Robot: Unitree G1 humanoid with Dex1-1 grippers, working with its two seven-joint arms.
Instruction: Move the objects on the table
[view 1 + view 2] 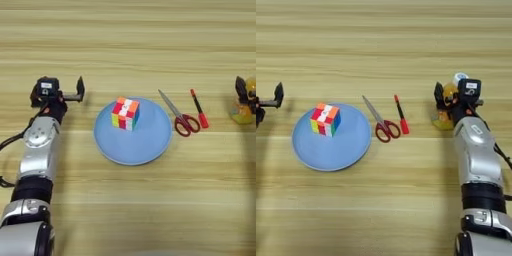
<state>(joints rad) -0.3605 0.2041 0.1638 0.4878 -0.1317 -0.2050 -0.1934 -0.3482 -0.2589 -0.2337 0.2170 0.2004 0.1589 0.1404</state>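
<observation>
A multicoloured puzzle cube (125, 113) sits on the round light-blue plate (145, 145) at the middle of the table (128, 45). Just right of the plate lie the red-handled scissors (181, 119) and beside them the red-and-black pen (199, 109). At the right, my right gripper (448, 97) is shut on the small orange-juice bottle (445, 112), a black finger on its left side and its white cap (459, 77) showing above. My left gripper (67, 89) hovers left of the plate, open, with bare wood between its fingers.
My left arm (37, 150) runs up the left side of the table and my right arm (476, 160) up the right side. Bare wood stretches across the far half and in front of the plate.
</observation>
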